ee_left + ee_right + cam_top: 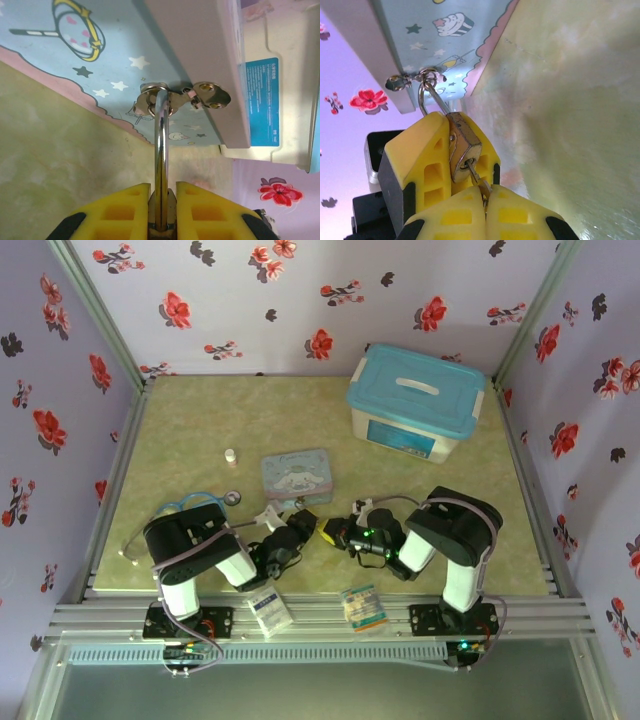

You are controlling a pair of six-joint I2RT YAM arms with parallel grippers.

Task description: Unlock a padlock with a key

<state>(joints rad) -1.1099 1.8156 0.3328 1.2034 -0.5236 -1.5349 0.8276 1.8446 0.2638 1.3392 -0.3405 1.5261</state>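
hold: left gripper (161, 194) pinches padlock (462, 147) body, shackle through tin hasp (205, 95) | right gripper (484, 200) pinches key (475, 175), tip seated in keyhole | padlock at 11 o'clock from right gripper, key axis 5-to-11; next: likely twist

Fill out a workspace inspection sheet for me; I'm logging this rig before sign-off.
Surface: mottled green tabletop, no spills seen.
Job's things: padlock hangs by its shackle through the hasp of the cartoon tin; key sits in its keyhole.
Clutter: blue-lidded box, white cylinder, silver disc on blue tubing, white packet, greenish packet at the near rail.
Grippers: left gripper shut on padlock; right gripper shut on key.
Cables: grey cables loop over both arms.
Surroundings: floral-print walls.
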